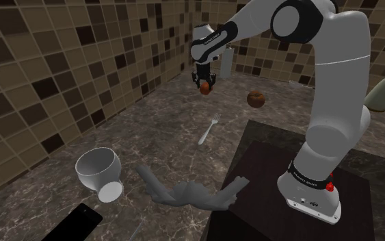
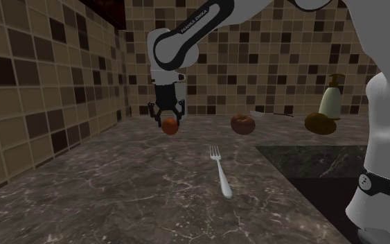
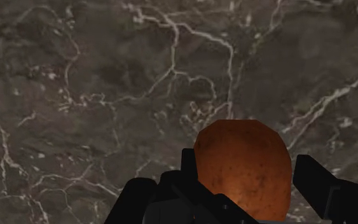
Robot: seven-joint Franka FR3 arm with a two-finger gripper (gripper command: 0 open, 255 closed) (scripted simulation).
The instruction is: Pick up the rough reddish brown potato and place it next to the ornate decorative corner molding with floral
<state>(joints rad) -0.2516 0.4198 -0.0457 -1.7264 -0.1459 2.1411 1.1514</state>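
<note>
A rough reddish-brown potato [image 1: 204, 89] hangs in the air above the dark marble counter [image 1: 150, 130], clasped between the black fingers of my gripper [image 1: 204, 84]. The second exterior view has the gripper [image 2: 169, 118] pointing straight down with the potato [image 2: 170, 125] at its tips, well above the counter. Through the wrist camera the potato [image 3: 242, 167] sits between the two fingers [image 3: 323, 184], marble far below. The grey ornate corner molding [image 1: 191, 192] lies near the counter's front, beside the stand [image 1: 273, 171], far from the gripper.
A fork [image 1: 208, 129] lies on the counter between gripper and molding. A white goblet-like bowl [image 1: 98, 171] and a black flat slab [image 1: 74, 224] are at the shoulder view's lower left. A brown round thing [image 1: 256, 99], a second brown lump [image 2: 321, 123] and a soap bottle [image 2: 332, 97] stand near the tiled wall.
</note>
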